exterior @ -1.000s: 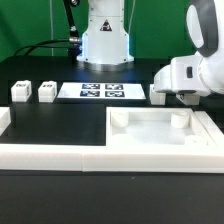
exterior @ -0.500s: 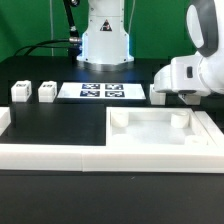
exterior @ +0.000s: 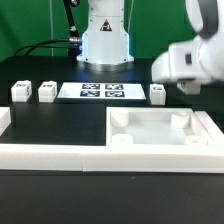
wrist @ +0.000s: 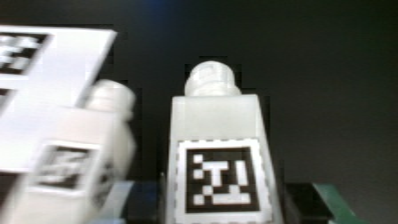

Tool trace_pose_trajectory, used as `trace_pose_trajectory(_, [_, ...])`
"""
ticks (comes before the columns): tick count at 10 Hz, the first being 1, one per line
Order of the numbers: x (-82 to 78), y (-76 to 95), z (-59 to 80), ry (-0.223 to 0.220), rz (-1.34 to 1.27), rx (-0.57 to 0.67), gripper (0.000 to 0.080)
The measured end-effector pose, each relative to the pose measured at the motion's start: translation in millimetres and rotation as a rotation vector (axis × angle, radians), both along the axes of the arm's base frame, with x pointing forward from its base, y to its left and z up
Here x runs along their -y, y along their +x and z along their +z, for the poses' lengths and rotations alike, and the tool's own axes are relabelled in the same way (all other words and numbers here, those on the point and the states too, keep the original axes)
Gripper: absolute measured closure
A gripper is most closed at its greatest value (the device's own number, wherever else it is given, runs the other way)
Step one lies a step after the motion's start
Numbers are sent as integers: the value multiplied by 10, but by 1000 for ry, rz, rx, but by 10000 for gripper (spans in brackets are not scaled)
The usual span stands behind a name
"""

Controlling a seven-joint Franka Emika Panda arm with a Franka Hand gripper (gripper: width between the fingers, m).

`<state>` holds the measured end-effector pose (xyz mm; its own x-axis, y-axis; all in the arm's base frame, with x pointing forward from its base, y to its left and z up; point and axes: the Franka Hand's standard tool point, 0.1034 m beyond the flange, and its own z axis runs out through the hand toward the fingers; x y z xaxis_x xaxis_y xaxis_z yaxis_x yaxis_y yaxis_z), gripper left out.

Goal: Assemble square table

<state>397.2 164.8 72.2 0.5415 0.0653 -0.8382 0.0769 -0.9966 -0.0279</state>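
Note:
In the wrist view a white leg (wrist: 215,140) with a black-white tag stands between my gripper's (wrist: 217,201) dark fingers, which press on its two sides. A second tagged leg (wrist: 89,140) stands close beside it. In the exterior view my gripper (exterior: 186,86) hangs blurred above the table's right side, and the held leg is hard to make out there. One leg (exterior: 158,93) stands on the table just below it. Two more legs (exterior: 19,92) (exterior: 46,92) stand at the exterior view's left. The square tabletop (exterior: 160,148) lies at the front right with its corner sockets facing up.
The marker board (exterior: 102,91) lies flat between the left legs and the right leg, and its corner shows in the wrist view (wrist: 45,60). A long low white border wall (exterior: 50,156) runs along the front. The arm's base (exterior: 105,40) stands at the back.
The gripper closed on a leg and rose from the table beside the tabletop's far edge. A leg next to the marker board still stands in its place.

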Motion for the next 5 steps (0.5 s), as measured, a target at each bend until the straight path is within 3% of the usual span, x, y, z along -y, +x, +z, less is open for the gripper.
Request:
trace_pose_trajectory(1, [65,43,258,-2,5,8,509])
trace_pose_trajectory(2, [90,-50,412,-14,21,-26,509])
trace_pose_trajectory(4, [21,82,283,7,4,99,509])
trace_pose_trajectory(5, [23,95,311,12,-3,183,509])
